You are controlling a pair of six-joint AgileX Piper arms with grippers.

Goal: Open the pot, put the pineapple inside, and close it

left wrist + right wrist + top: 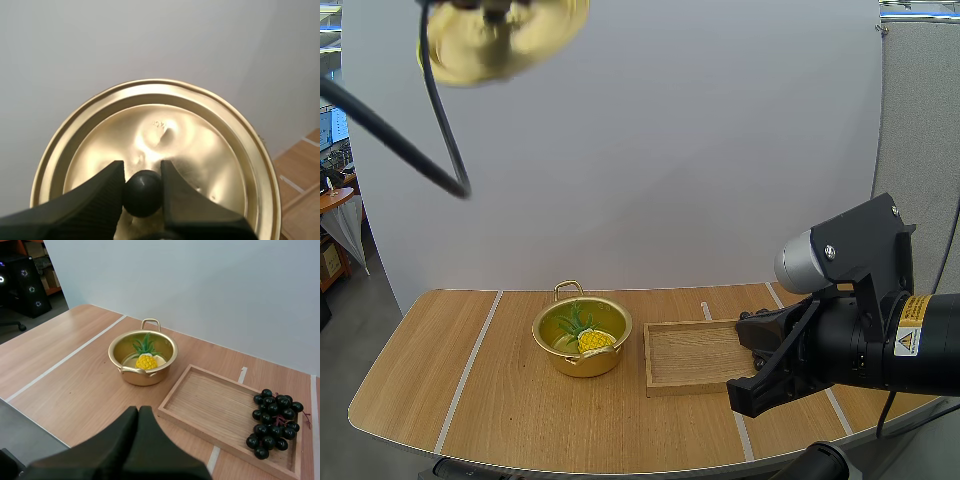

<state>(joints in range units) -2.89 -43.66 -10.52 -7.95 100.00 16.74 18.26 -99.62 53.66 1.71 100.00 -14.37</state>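
- Overhead, left fingers (pixel 95 197) pinch the black knob (pixel 143 195) of the gold lid (pixel 165 125), high above the desk (pixel 500 400).
- Below, the pineapple (pixel 145 360) lies inside the open pot (pixel 145 377).
- Empty, the right fingers (pixel 135 440) lie pressed together near the wooden tray (pixel 210 405) holding grapes (pixel 275 422).

I am working over a wooden table (pixel 520 410) that is carrying pale stripes (pixel 468 370) across its top, and a plain white backdrop (pixel 670 150) is curving up behind it. A grey partition (pixel 920 110) is standing at the right, while grey floor (pixel 365 300) is showing past the table's left end
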